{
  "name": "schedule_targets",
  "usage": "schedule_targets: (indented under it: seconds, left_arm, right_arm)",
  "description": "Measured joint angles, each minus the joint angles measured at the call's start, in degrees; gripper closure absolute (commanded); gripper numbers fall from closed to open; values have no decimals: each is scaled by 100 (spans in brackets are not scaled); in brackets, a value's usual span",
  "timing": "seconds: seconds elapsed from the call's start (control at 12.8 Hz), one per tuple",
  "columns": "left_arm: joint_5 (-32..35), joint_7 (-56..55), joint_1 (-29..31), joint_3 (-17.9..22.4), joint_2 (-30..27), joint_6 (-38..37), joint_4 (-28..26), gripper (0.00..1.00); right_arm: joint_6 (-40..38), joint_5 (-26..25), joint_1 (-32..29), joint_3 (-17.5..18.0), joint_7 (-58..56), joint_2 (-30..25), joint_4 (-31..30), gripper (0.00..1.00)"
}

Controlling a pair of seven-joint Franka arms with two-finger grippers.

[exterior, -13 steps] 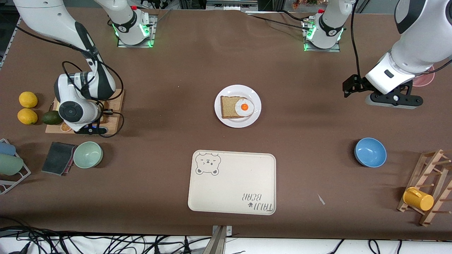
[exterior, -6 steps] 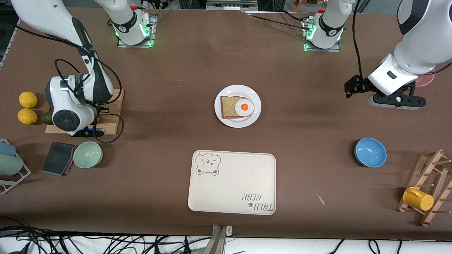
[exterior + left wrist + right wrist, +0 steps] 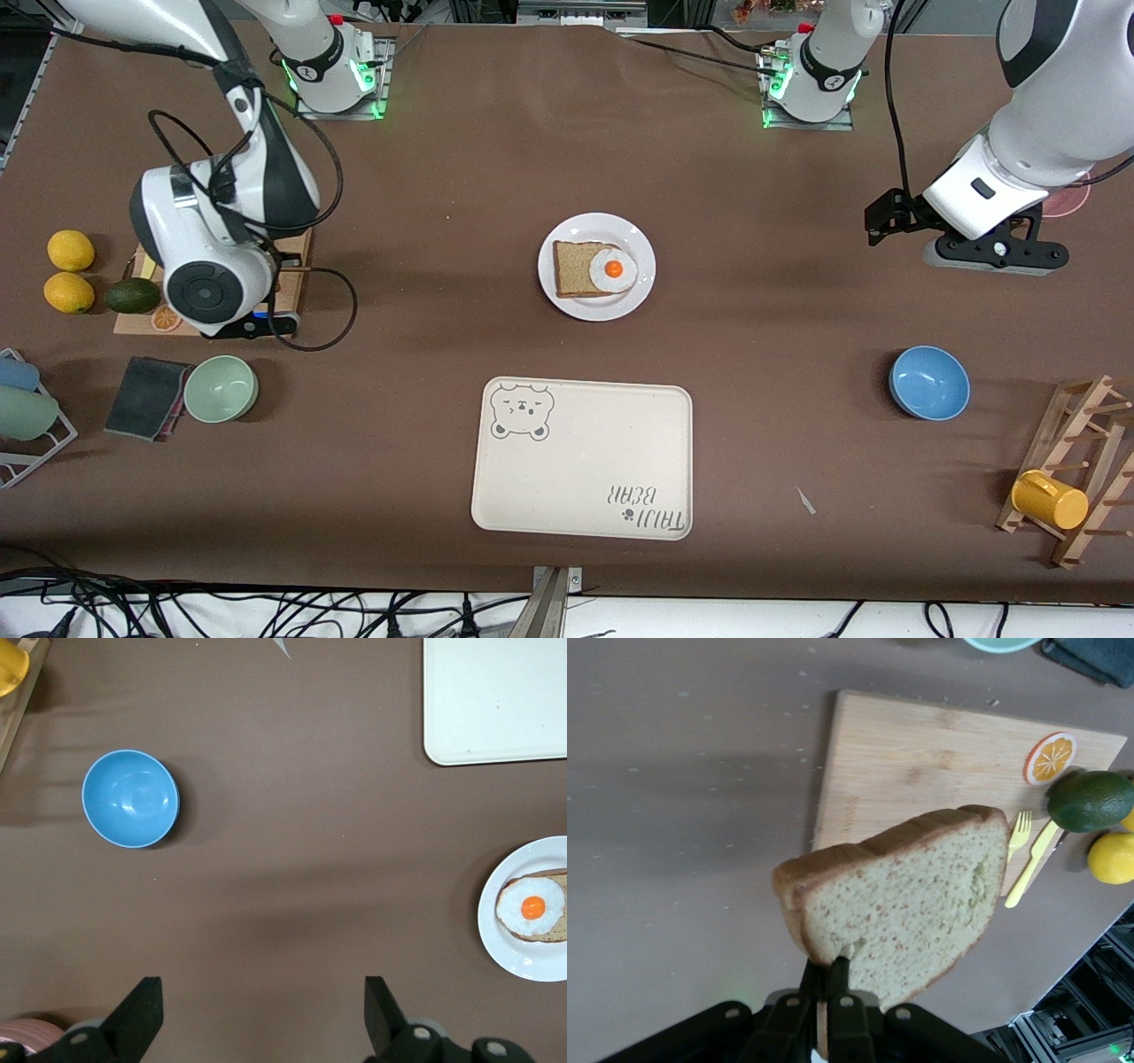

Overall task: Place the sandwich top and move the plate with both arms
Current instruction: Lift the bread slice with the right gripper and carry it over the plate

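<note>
The right pincer is up in the air over the wooden cutting board at the right arm's end of the counter, its fingers pinched tight on one corner of the sandwich top, so the plain brown slice hangs clear of the board, held on a tilt. Under it on the board lie an orange slice and a small yellow fork with a yellow knife beside it. A dark avocado sits on the board's edge, next to two lemons, and a green bowl stands nearer to the front camera than the board. The plate is in the middle of the counter, carrying a bread slice with a fried egg on it. The cream bear-printed tray lies bare, nearer to the front camera than the plate. The left pincer hovers, waiting, over the brown surface at the left arm's end of the counter, its two fingers spread wide apart with nothing between them. A blue bowl stands there too, nearer to the front camera.
</note>
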Motion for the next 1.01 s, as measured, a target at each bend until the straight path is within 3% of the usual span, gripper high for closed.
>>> schedule_targets:
  seconds: [0.16,0.55,1.01]
  left_arm:
    - [0,0,-8,-4,0,-11,0,0]
    - [0,0,-11,-8,0,-18,1,0]
    - [0,0,-16,-12,0,-25,3,0]
  right_arm:
    - [-70,38,450,68,379,2,71,100]
    - [-70,765,1461,92,1233,110,356,100]
    - [36,1014,2836,101,2291,919,1421,100]
